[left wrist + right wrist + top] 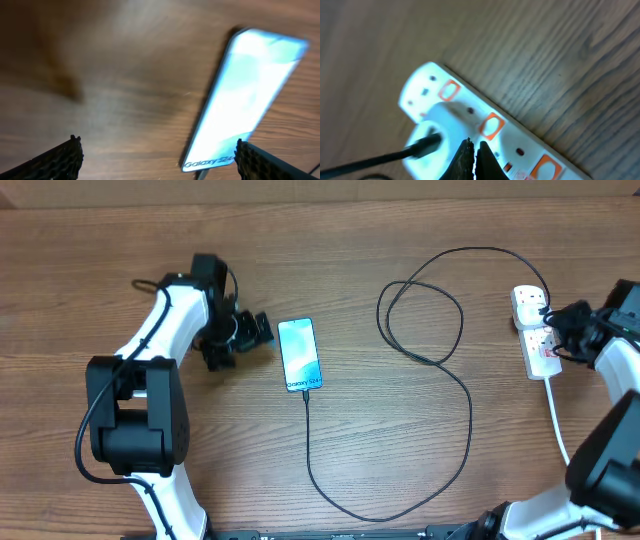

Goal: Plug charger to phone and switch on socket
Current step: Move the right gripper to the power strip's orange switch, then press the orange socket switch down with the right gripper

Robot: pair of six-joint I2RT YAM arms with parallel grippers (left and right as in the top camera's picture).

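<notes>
The phone (300,354) lies flat with its screen lit, a little left of the middle of the overhead frame on the wooden counter (120,240). The charger (468,410) runs from its lower edge down, round to the right and up in loose loops to the socket (537,340) at the right edge. The small connector looks seated, though it is too small to be sure. The left pincer (157,152) is moving just left of the phone, fingers wide apart with nothing between them; the phone end looks done. The right pincer (472,150) is pressed together and empty, its tip aimed at the strip just beside an orange-red switch (491,125). I judge it is closed to make one blunt point for poking. Whether it touches, I cannot tell. The plug sits in the second outlet from the end, lower left of the right wrist view, so flipping a switch seems all that is left.
</notes>
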